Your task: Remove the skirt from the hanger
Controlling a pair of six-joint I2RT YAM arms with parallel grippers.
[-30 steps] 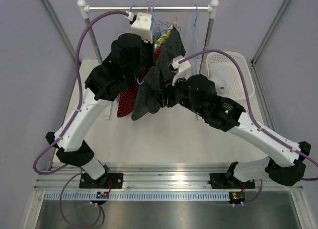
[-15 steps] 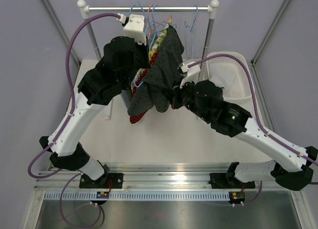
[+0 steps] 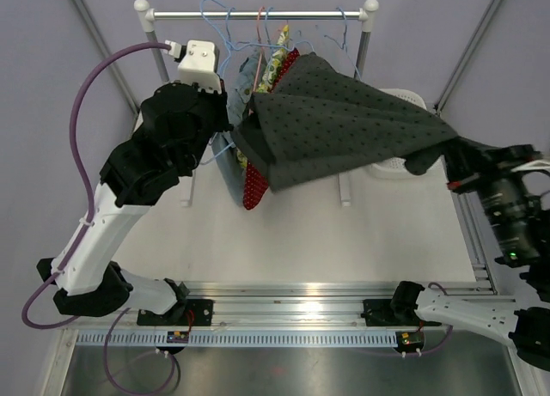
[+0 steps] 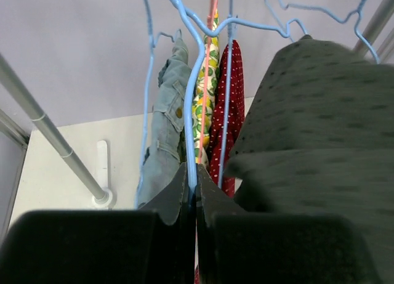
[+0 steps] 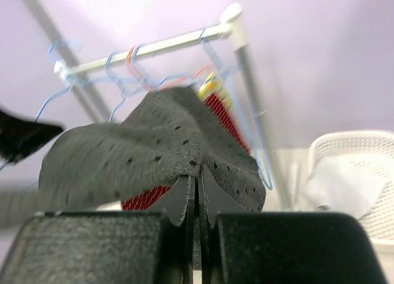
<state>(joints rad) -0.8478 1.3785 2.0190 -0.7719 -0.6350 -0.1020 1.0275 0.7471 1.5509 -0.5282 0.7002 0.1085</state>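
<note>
Grey dotted skirt (image 3: pixel 344 130) spans taut over the counter (image 3: pixel 344 237); right gripper (image 5: pixel 197 188) jaws clamped on its edge, left gripper (image 4: pixel 192 194) jaws clamped on blue hanger (image 4: pixel 193 142).

The right gripper (image 5: pixel 196 184) has shut on the skirt's (image 3: pixel 344 125) edge and swung from the middle out to the right. This has pulled the bunched skirt taut over the basket (image 3: pixel 402 94). The left gripper (image 4: pixel 192 191), clamped on the hanger (image 4: pixel 190 173), has shifted left.

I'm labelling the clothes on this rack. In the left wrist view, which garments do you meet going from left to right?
denim garment → floral garment → red dotted garment → dark grey skirt
</note>
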